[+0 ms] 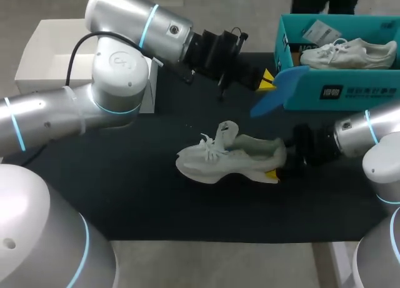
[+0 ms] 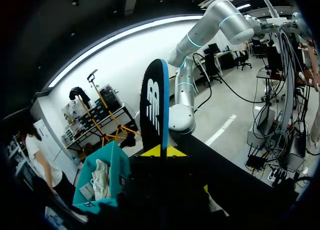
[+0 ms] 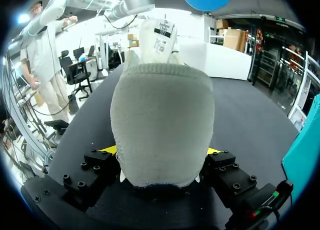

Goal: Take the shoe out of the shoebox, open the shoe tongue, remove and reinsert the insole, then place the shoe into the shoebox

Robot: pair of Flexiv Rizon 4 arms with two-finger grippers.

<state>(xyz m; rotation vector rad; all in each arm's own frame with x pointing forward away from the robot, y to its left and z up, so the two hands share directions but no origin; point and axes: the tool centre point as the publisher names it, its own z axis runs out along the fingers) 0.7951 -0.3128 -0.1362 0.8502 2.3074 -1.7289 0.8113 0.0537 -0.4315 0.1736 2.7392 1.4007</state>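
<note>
Left gripper [image 1: 267, 80]: closed onto the blue insole [image 1: 275, 91], one yellow tip on each face. In the left wrist view the insole [image 2: 154, 105] stands on edge between the tips and runs out ahead of the gripper. In the head view it hangs right of centre in the upper part of the frame, clear of the table and overlapping the near left corner of the shoebox [image 1: 350, 91].

Right gripper [image 1: 275, 171]: clamped on the heel of the shoe [image 1: 228, 157], fingers on both sides. The right wrist view confirms this: the knitted heel [image 3: 162, 120] fills the gap, with a yellow tip showing at each flank.

Shoe: pale, lying on the dark table mat [image 1: 125, 188] at the centre of the frame, toe toward the left, tongue [image 1: 226, 133] lifted upright.

Shoebox: teal, open, upper right of the frame, with a second shoe [image 1: 350, 54] inside.

White box [image 1: 44, 57]: upper left, behind the left arm.
</note>
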